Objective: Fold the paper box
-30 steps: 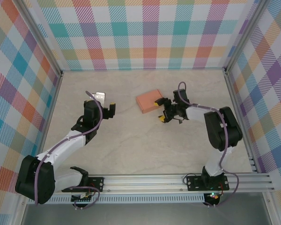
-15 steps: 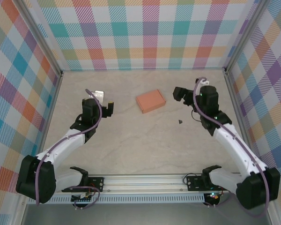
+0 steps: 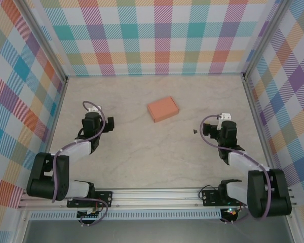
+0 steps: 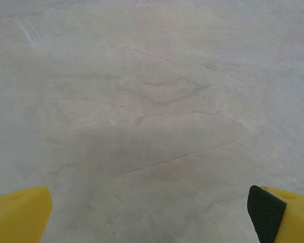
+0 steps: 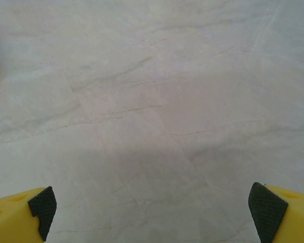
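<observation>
A: Paper box [image 3: 162, 109], look and state?
B: Salmon-orange matte card. Small rectangular box, closed up, no loose flaps visible. Lies flat on a broad face, turned slightly askew.
A: Place?
B: Between the pincers: to the right of the left gripper [image 3: 107, 123], to the left of the right gripper [image 3: 204, 130], farther out than either. Well apart from both.

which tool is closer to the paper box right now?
Right, by a small margin. The right tool sits to the right of the paper box and a little nearer the robot; the left tool is farther off on its left.
</observation>
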